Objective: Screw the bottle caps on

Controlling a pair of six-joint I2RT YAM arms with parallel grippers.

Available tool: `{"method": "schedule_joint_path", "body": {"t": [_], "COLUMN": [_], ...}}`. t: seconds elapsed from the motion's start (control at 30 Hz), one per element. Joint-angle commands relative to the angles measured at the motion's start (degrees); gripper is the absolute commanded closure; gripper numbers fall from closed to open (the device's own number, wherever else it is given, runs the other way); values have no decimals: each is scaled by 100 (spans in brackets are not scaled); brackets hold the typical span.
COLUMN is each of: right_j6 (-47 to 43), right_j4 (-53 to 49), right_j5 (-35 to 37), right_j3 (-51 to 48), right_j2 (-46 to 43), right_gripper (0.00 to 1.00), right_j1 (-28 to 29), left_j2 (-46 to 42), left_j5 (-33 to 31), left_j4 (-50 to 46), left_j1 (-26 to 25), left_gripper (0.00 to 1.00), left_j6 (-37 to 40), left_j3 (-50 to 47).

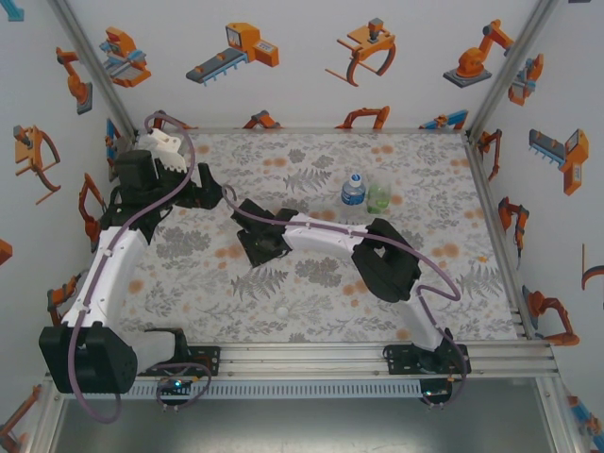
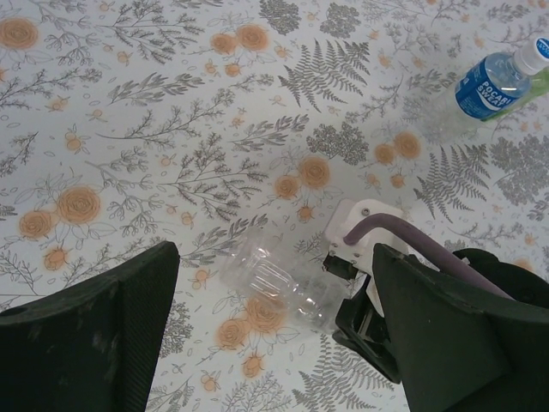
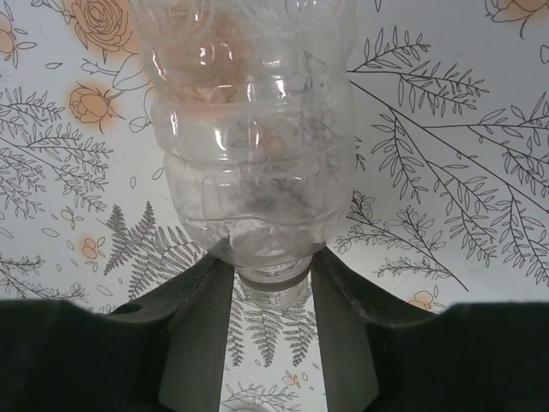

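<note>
The clear bottle (image 3: 253,154) lies on the tabletop (image 3: 463,172), pointing straight away from my right hand (image 3: 270,262), whose fingers (image 3: 202,326) flank its neck (image 3: 273,279), gripped or not I can't tell, while my left hand (image 2: 274,251) hangs open.

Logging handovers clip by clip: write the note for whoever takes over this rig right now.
Left gripper: open, empty, near the clear bottle, not touching it.
Right gripper: part open around that bottle's neck; the bottle lies on its side on the table.
Blue-labelled bottle stands at the back, white cap on; green-tinted bottle beside it, cap unclear.
A white speck near the front may be a loose cap.
Done: blue one capped. Left: the clear bottle's neck looks bare; cap it, check the green.
</note>
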Motion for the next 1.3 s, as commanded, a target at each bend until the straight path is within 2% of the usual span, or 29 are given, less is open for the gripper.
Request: {"method": "schedule_joint_path", "body": {"t": [0.0,0.07,0.13,0.33,0.47,0.67,0.9,1.03,1.17,1.27], "right_j6": [-97,-144,-176,-363,-855,-2728,-5340,-6504,-7515,-7951], "right_j4": [48,74,85,96,148,491,650,692,663,601], "right_j5": [170,190,234,233,297,510,401,103,2,-63], "right_j3": [118,119,118,54,-250,-1426,-2788,-3256,-3609,-3749], "right_j2": [130,149,143,69,-270,-1423,-2907,-3654,-4278,-4652], "right_gripper": [58,51,51,63,67,73,79,82,89,90], "right_j1": [21,20,18,-9,-9,-10,-97,-209,-254,-263], "left_j2": [16,31,37,84,134,263,430,503,606,666], "left_j5": [146,173,182,264,409,945,1257,1927,2929,3139], "left_j4": [74,72,64,54,20,-34,-524,-667,-791,-1235], "left_j1": [25,25,25,25,25,-48,-493,-792,-1066,-1392], "left_gripper": [15,15,15,16,16,16,13,14,13,11], "left_j6": [7,10,8,29,51,193,634,1011,1301,1755], "left_j3": [53,69,69,85,114,180,422,465,490,582]}}
